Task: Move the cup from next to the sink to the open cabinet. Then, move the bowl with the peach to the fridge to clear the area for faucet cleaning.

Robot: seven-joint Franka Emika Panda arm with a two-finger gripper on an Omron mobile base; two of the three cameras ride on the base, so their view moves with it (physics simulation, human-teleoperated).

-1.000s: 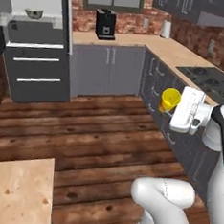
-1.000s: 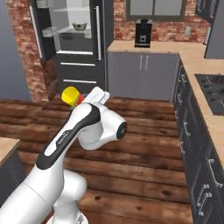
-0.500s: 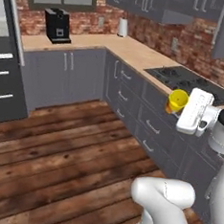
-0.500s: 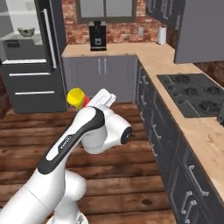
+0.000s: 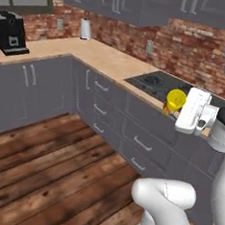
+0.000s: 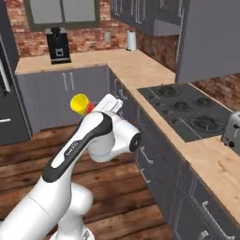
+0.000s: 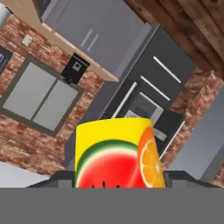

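The cup (image 5: 175, 101) rides in the gripper (image 5: 179, 110), carried at about counter height in front of the dark lower cabinets (image 5: 132, 130), beside the stovetop (image 5: 160, 85). From the other side I see it poking out past the white hand, the yellow rim (image 6: 79, 102) tipped to the left. The jaws are closed on the cup's sides, standing fairly wide because the cup fills the gap between them.

It looks like a light thing, probably empty, with stiff, smooth walls. I would guess the glossy surface is a little slippery, so a squeeze across the middle of the body, as it is taken now, seems the sensible hold; pinching near the rim would likely let it pivot. It does not look fragile, though a drop onto the wooden floor (image 5: 46, 176) could send it rolling.

Up close from the hand, the cup (image 7: 118, 153) is a short, bright yellow tumbler with a straight, slightly flared wall. A red watermelon slice with a green rind is printed on it, and next to that an orange slice. Behind it, tilted by the hand's angle, stand the brick wall (image 7: 26, 144), a window (image 7: 41, 98) and the dark fridge (image 7: 153, 96) with its silver handles.
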